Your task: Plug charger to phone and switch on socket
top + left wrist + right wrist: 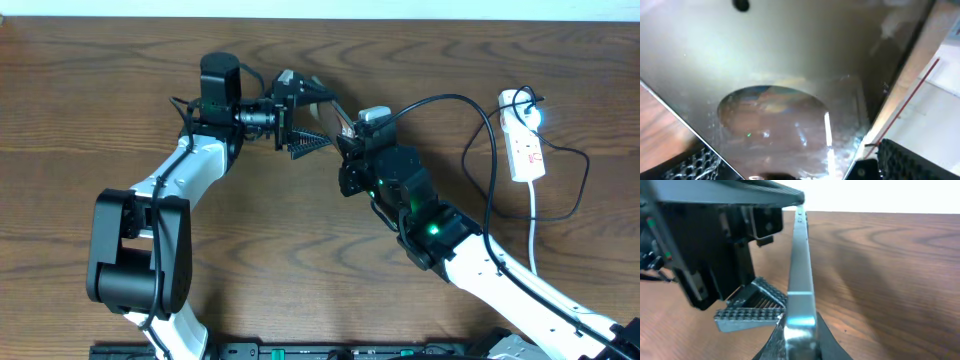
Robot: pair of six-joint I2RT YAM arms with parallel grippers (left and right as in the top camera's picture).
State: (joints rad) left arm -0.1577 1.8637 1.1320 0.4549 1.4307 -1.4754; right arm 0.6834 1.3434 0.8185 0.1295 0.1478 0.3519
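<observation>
My left gripper (297, 128) is open around the phone (320, 108), and my right gripper holds it on edge above the table. In the left wrist view the phone's grey face with its oval reflection (790, 75) fills the frame between my fingers (800, 169). My right gripper (348, 140) is closed at the phone's near end. In the right wrist view the phone's thin silver edge (800, 270) runs straight into my dark jaws (800, 345). The charger's black cable (450, 98) lies looped on the table by the white plug head (515, 100) on the socket (527, 145). The connector tip is hidden.
The socket lies at the far right of the wooden table, and its thick white cord (532, 230) trails toward the front edge. A loop of black cable (583, 180) lies to the right of it. The left gripper's ribbed finger (747, 312) shows beside the phone.
</observation>
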